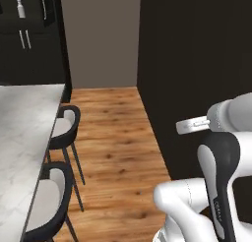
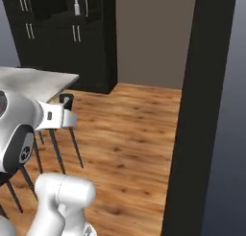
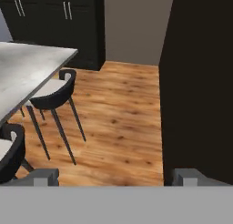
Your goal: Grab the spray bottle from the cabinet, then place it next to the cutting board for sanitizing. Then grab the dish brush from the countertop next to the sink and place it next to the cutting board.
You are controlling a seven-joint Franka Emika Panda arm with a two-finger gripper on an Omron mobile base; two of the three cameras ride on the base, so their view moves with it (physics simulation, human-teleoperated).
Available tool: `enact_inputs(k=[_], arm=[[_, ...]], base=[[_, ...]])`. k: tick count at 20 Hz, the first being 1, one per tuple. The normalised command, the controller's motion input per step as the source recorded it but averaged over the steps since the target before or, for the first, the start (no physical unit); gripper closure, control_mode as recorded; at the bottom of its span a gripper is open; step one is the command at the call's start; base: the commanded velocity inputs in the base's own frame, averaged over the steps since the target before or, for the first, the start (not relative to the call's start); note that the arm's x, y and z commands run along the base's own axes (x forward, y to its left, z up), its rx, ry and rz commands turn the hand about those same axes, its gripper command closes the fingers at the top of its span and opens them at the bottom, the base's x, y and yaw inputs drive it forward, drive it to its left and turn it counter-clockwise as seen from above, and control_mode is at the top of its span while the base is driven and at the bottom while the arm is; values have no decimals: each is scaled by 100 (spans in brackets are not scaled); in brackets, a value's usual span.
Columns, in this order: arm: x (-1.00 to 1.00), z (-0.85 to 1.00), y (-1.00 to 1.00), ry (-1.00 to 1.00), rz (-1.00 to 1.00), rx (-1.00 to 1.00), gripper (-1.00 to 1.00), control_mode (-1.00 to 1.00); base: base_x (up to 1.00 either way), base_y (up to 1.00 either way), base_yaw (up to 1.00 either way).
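Bottle: small white bottle (image 1: 20, 7) stands upright in the cabinet (image 1: 29, 44) niche, far across the room.
Writing: none readable.
Around: marble counter (image 1: 22, 137) at left, two dark stools (image 1: 64, 125) tucked beside it, wood floor (image 1: 115, 147), a tall dark panel (image 1: 192, 54) at right.
Claw: gripper (image 3: 116, 177) fingers (image 3: 43, 176) spread apart, holding nothing, well apart from the bottle.

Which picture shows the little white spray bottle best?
The right base view: the spray bottle stands upright in the open niche of the dark cabinet, beside a silver handle. The left base view shows it too, tiny at the top corner. The hand view stops below the niche.
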Motion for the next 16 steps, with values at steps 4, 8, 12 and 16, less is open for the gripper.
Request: enact_inputs(k=[4,8,12,16], arm=[[0,0,0,0,0,0,-100,100],[0,0,0,0,0,0,-100,100],[0,0,0,0,0,0,-100,100],[0,0,0,0,0,0,-100,100]], base=[[97,-38,13],[100,-37,21],[100,-40,24],[100,-52,27]])
